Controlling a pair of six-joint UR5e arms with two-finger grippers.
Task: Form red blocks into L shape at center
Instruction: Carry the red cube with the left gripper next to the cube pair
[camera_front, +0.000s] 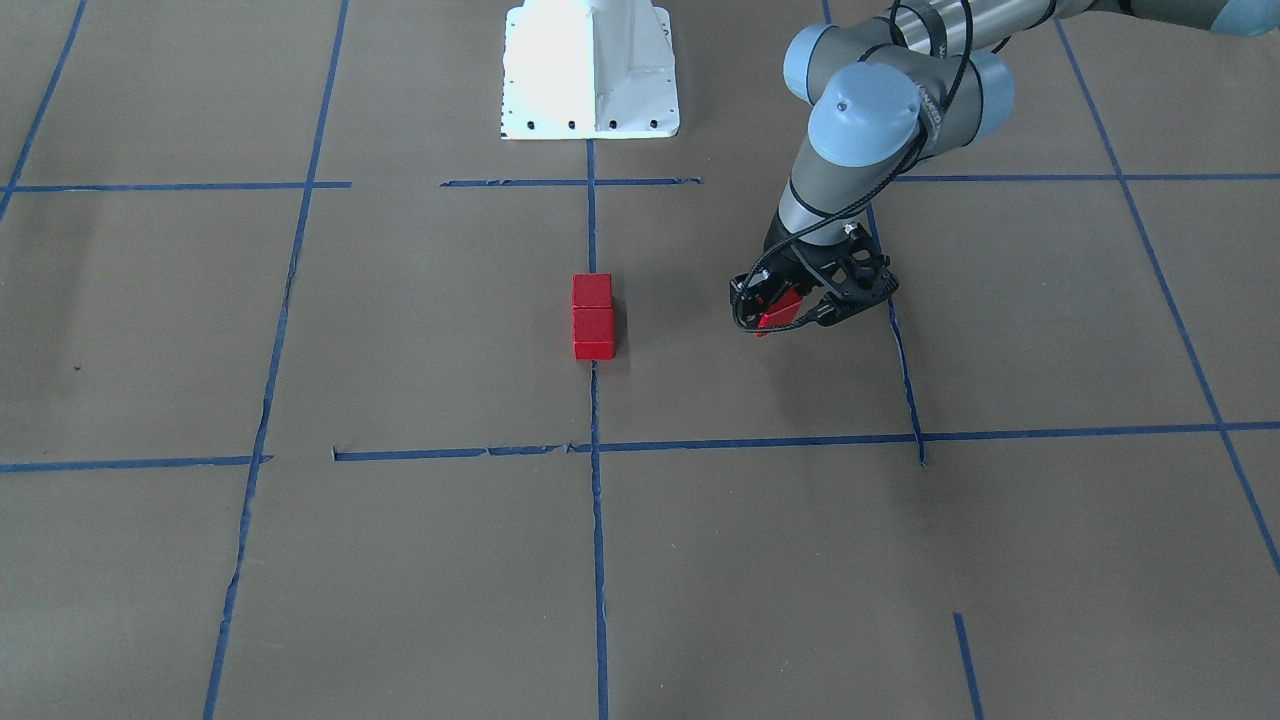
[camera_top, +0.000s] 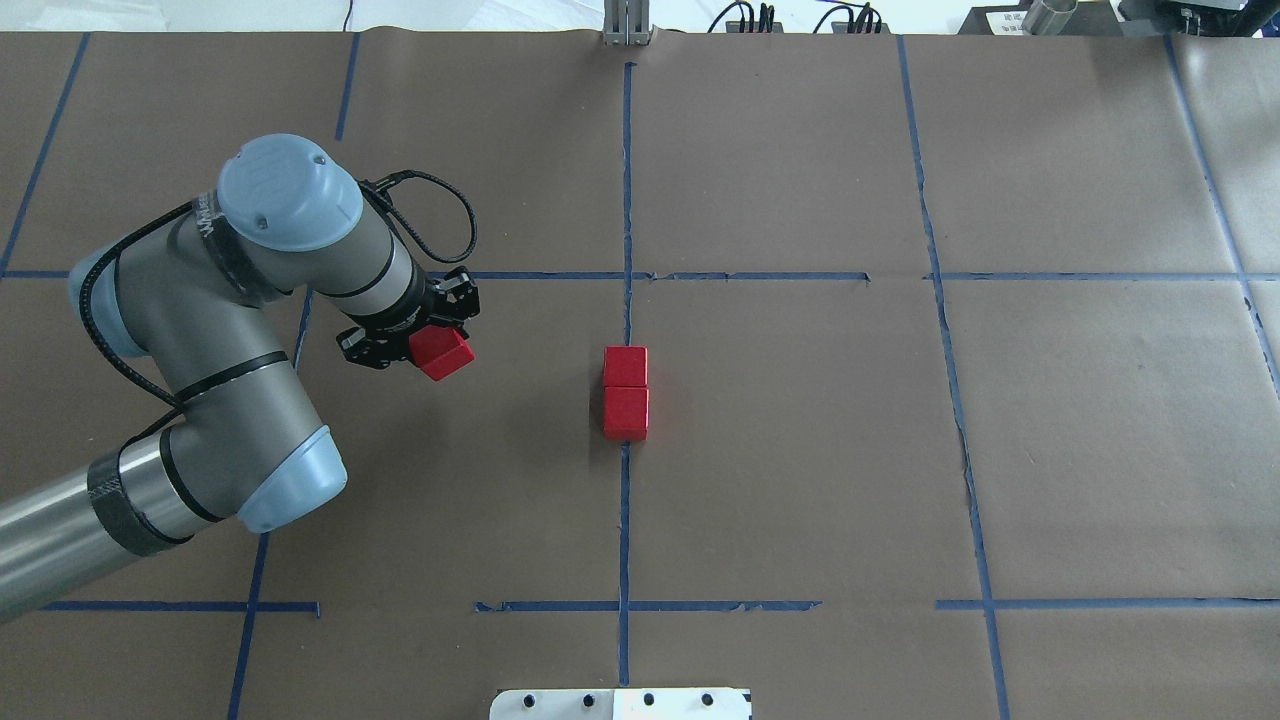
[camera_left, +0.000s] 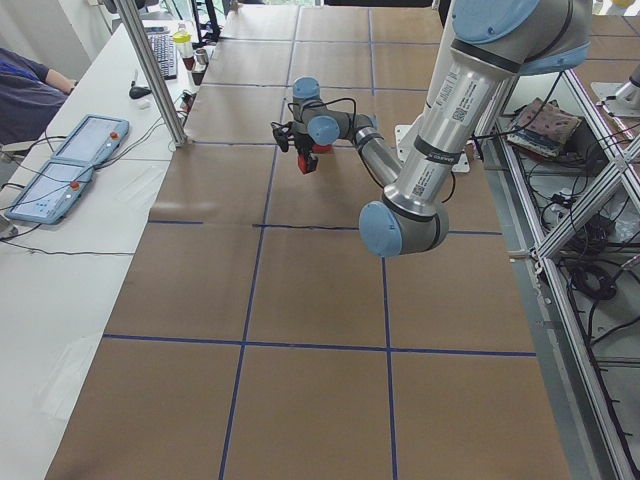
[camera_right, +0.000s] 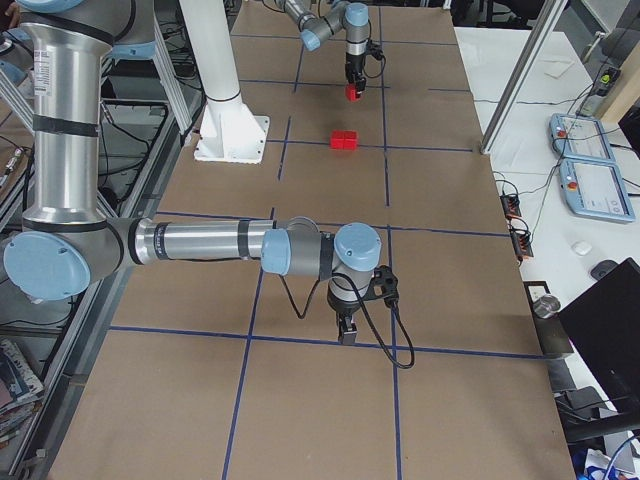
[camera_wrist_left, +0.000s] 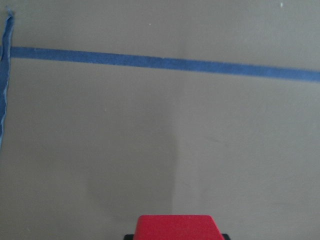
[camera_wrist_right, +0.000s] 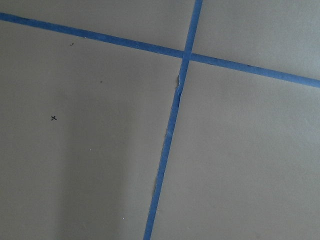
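Two red blocks sit touching in a straight row on the blue tape line in the center square; they also show in the front view. My left gripper is shut on the third red block, holding it tilted above the paper to the left of the row, apart from it. This block shows in the front view and at the bottom of the left wrist view. My right gripper shows only in the exterior right view, pointing down over a far square; I cannot tell if it is open or shut.
The white robot base stands at the table's near edge behind the center square. Blue tape lines cross under the right wrist. Control pendants lie on a white side table, with a person seated there.
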